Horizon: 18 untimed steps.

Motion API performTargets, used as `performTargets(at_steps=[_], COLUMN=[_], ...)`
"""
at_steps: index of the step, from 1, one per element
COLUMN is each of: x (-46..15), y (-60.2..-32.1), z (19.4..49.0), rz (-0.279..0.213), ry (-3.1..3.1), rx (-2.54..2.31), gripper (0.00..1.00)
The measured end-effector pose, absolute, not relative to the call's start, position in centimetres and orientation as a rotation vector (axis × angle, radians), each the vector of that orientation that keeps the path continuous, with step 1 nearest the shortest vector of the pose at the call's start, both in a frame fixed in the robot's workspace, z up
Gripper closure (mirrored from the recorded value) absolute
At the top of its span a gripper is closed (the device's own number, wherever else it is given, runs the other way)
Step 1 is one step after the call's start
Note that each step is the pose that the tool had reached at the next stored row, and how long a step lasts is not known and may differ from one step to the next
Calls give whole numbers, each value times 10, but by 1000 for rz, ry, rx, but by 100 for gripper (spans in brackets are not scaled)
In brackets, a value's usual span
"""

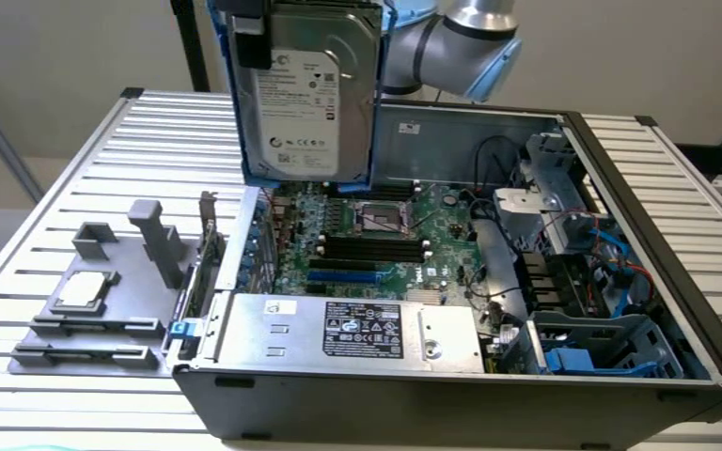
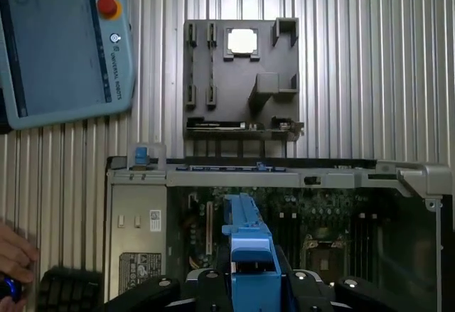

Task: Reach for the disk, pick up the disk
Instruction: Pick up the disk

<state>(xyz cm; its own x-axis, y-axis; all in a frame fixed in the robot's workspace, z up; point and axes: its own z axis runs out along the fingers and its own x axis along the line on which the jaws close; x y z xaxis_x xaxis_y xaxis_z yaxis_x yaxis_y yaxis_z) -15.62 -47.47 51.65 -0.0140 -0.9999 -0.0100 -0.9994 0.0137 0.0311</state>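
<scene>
The disk, a silver-grey hard drive with a white label in a bright blue carrier, hangs upright in the air above the far left corner of the open computer case. It is clear of the case and the table. In the wrist view the carrier's blue edge runs out from between the black fingers of my gripper, which is shut on it. The arm's grey joints sit just behind the disk.
Inside the case lie the motherboard, a power supply and blue caddies. A grey fixture holding a small square chip stands beside the case. A teach pendant and a person's hand are on the slatted table.
</scene>
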Motion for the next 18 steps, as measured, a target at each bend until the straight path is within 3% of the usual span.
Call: performTargets(at_steps=[18], x=[-81], y=[-510], z=[518], rz=[-46], ry=[-2226], rx=[2195], gripper=[67])
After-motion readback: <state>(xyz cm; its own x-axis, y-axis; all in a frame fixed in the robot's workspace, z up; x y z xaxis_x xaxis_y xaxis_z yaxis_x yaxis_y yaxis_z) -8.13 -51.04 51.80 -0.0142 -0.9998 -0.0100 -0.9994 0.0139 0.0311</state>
